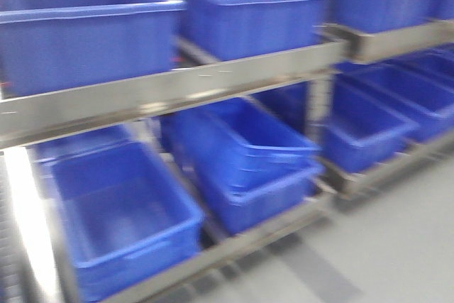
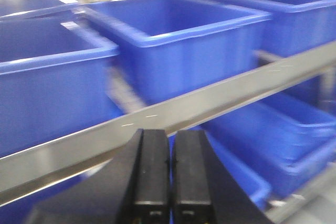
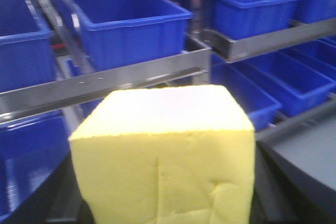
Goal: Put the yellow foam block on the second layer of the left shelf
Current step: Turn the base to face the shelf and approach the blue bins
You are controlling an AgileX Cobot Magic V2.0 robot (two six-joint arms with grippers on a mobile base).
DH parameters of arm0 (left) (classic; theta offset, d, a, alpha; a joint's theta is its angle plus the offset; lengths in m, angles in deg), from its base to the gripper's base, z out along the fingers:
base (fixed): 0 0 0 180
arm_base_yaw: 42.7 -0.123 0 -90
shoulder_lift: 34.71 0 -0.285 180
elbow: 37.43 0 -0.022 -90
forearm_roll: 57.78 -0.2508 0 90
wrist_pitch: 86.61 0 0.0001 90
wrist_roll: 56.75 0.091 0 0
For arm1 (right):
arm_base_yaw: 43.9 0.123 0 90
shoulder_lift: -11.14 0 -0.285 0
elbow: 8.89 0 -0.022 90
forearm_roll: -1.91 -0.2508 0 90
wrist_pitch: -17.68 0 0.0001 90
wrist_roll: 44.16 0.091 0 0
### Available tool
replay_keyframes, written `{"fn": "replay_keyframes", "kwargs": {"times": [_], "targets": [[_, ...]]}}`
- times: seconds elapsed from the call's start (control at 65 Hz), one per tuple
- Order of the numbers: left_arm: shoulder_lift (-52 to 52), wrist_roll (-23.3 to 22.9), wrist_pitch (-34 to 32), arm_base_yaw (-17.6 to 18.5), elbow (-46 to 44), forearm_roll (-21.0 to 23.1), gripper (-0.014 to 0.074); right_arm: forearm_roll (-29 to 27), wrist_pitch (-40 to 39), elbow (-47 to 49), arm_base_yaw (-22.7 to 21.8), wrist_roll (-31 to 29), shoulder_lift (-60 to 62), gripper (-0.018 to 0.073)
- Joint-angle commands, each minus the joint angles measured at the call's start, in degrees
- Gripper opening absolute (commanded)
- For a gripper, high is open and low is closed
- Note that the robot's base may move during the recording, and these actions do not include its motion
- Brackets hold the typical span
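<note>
The yellow foam block [image 3: 163, 156] fills the lower middle of the right wrist view, held between the dark fingers [image 3: 265, 192] of my right gripper [image 3: 163, 198], whose tips it mostly hides. It hangs in front of the metal shelves with blue bins. My left gripper [image 2: 170, 177] is shut and empty, its two black fingers [image 2: 152, 171] pressed together, pointing at the steel rail [image 2: 220, 95] of the left shelf. Neither gripper nor the block shows in the front view, which is blurred.
The left shelf [image 1: 163, 94] carries blue bins on an upper layer [image 1: 85, 33] and a lower layer [image 1: 120, 218]. A second shelf [image 1: 386, 40] with more blue bins stands at the right. Grey floor [image 1: 397, 246] lies in front.
</note>
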Motion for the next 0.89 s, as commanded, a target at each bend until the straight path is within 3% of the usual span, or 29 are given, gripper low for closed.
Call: {"fn": "replay_keyframes", "kwargs": {"times": [0.0, 0.877], "targets": [[1.15, -0.27, -4.7, -0.07, 1.43, 0.35, 0.0137, 0.11, -5.35, 1.61, -0.41, -0.34, -0.69, 0.0474], [1.15, -0.27, -4.7, -0.07, 1.43, 0.35, 0.0137, 0.11, -5.35, 1.61, -0.41, -0.34, -0.69, 0.0474]]}}
